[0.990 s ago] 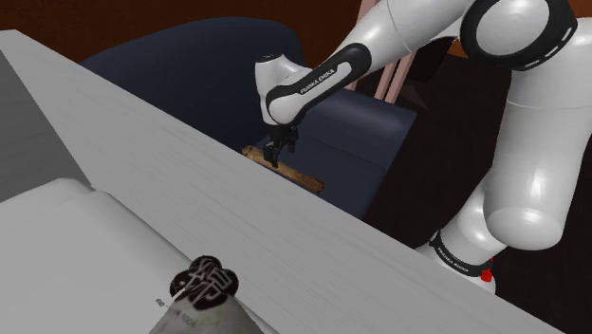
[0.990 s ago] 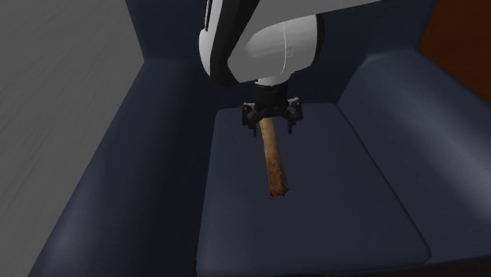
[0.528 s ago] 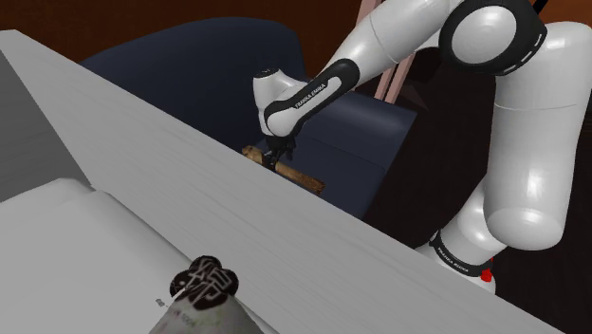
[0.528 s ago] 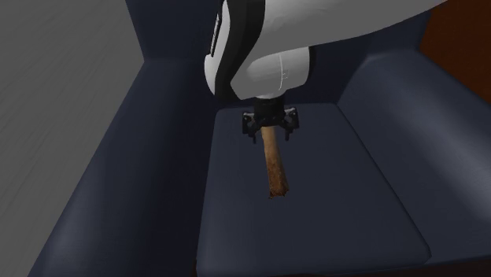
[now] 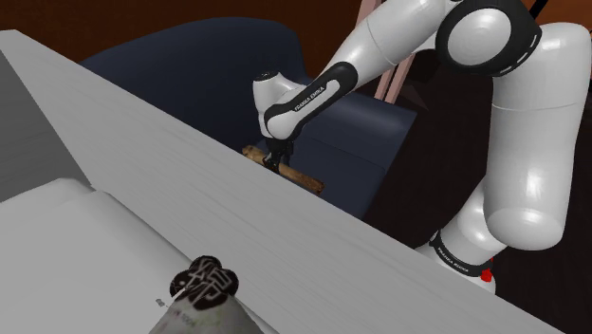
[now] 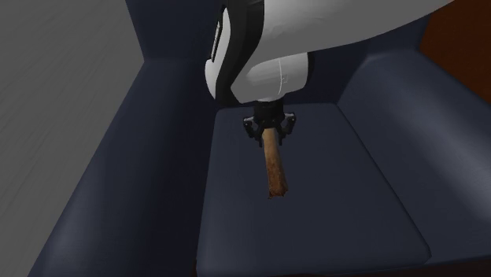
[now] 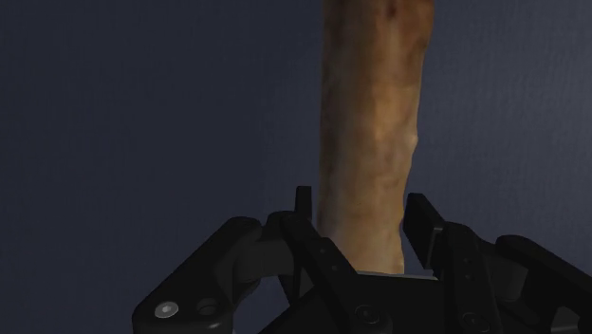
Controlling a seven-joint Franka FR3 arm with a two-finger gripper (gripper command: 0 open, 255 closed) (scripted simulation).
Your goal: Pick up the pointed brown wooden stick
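Shoulder view: the rough brown wooden stick (image 5: 302,177) lies flat on the dark navy sofa seat (image 5: 351,133), just past the far edge of the pale grey table (image 5: 190,190). The black two-finger jaws come down on the stick nearer its end at this view's left. The longer part runs out toward the lower right.

Second exterior view: the stick (image 6: 274,169) has its long axis running almost straight down this view, from the jaws toward the front of the seat cushion (image 6: 354,181). The jaws straddle it toward its far end, set across the axis. Most of the length hangs off to one side of the grip, so expect it to tip on the lift.

Wrist view: the stick (image 7: 375,104) runs straight out from between the jaws, centred. The jaws sit close to both flanks but are not yet gripping it. The stick rests on the cushion, not yet lifted.
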